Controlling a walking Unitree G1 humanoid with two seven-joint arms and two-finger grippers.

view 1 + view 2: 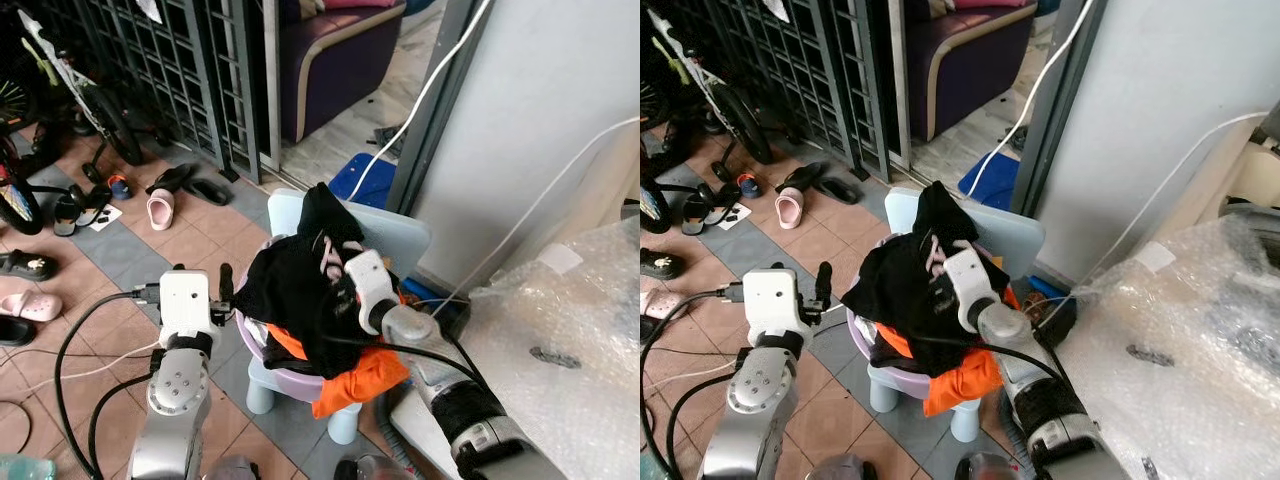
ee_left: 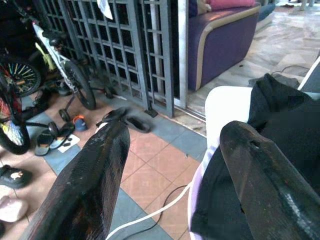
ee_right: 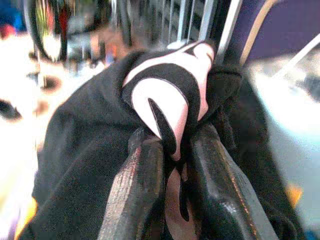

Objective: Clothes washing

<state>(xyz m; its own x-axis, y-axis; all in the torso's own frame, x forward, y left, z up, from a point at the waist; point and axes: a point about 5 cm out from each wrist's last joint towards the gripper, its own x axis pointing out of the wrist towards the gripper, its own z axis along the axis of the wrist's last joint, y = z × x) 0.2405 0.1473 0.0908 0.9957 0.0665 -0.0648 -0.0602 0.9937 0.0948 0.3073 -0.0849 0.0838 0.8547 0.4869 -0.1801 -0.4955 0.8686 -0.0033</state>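
Note:
A heap of clothes fills a lilac basin point(image 1: 290, 375) that sits on a small pale blue chair point(image 1: 405, 240). On top lies a black garment point(image 1: 290, 285) with a pink-and-white print point(image 3: 170, 100); an orange garment point(image 1: 360, 385) hangs out below it. My right gripper point(image 3: 172, 150) is shut on the printed part of the black garment at the top of the heap. My left gripper point(image 2: 172, 165) is open just left of the basin, one finger point(image 2: 265, 175) close against the black cloth, nothing between the fingers.
Bubble wrap point(image 1: 570, 350) covers a bulky object to the right. A grey wall panel point(image 1: 540, 120) with white cables stands behind. Slippers point(image 1: 160, 210), sandals and bicycles point(image 1: 60, 90) lie to the left by a metal gate point(image 1: 190, 60). Black cables point(image 1: 80, 370) trail over the tiled floor.

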